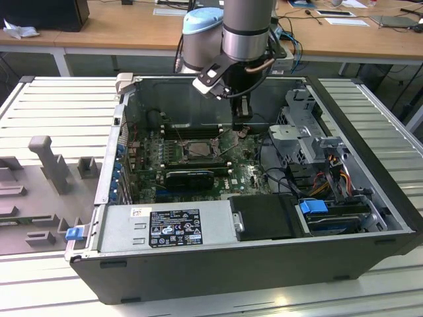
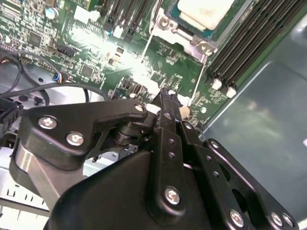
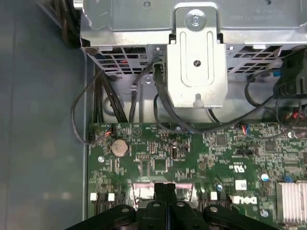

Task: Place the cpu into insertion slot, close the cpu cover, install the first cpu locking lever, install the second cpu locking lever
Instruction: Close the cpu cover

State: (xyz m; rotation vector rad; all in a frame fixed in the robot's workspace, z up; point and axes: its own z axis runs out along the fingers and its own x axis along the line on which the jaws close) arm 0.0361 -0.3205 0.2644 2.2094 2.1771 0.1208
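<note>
The cpu (image 2: 204, 10) shows its pale face inside the insertion slot (image 1: 197, 149) on the green board. The silver cpu cover (image 2: 188, 34) lies around the chip. Two thin metal locking levers (image 2: 149, 36) run out from the socket corners, the other lever (image 2: 197, 79) reaching toward my fingers. In the exterior view my gripper (image 1: 242, 127) hangs inside the case, just to the exterior view's right of the socket. Both wrist views show the black fingertips (image 3: 165, 189) pressed together, with the gripper (image 2: 166, 101) close above the board near the second lever's free end.
Black memory slots (image 2: 249, 33) flank the socket. A metal drive cage (image 3: 199, 57) with black cables (image 3: 103, 103) stands beyond the board, and a black card (image 1: 192, 177) lies in front of the socket. The power supply (image 1: 165, 228) and case walls close in the space.
</note>
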